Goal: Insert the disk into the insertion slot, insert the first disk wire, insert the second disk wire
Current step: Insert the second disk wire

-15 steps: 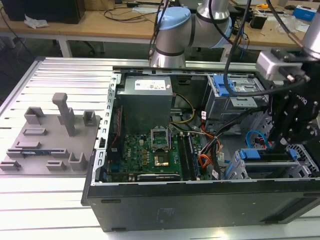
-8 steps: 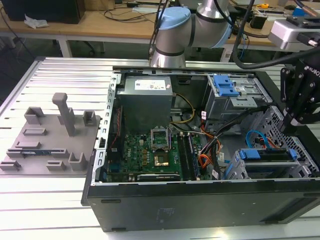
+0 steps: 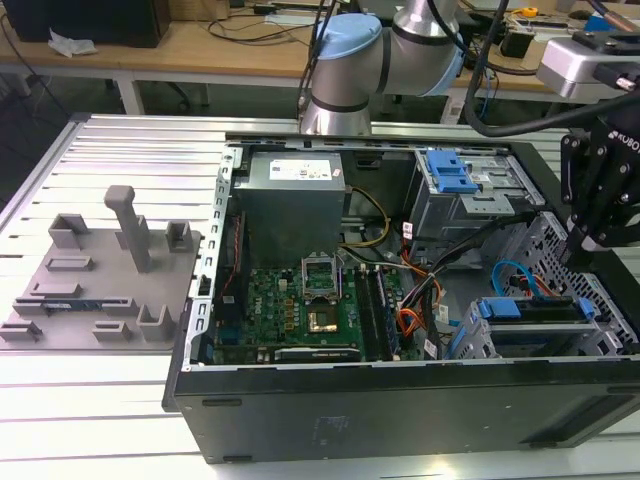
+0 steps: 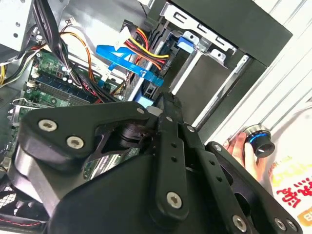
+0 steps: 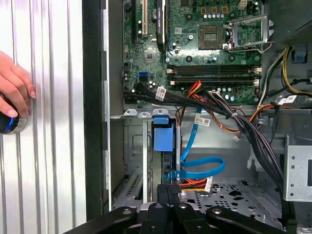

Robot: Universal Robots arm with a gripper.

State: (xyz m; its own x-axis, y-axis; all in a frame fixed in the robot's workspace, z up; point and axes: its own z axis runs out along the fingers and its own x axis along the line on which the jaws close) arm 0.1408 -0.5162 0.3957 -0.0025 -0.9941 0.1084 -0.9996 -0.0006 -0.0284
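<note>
The gripper is hanging over the disk, its fingers drawn together on nothing beside the blue wire. The disk is sitting edge-up in the insertion slot inside the open computer case. The case is lying on a ribbed aluminium table, where a hand is resting on a knob. Wooden benches are standing behind.

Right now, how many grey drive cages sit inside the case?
2: a tall cage at the back with a blue latch, and a low insertion slot in front holding the disk.
</note>
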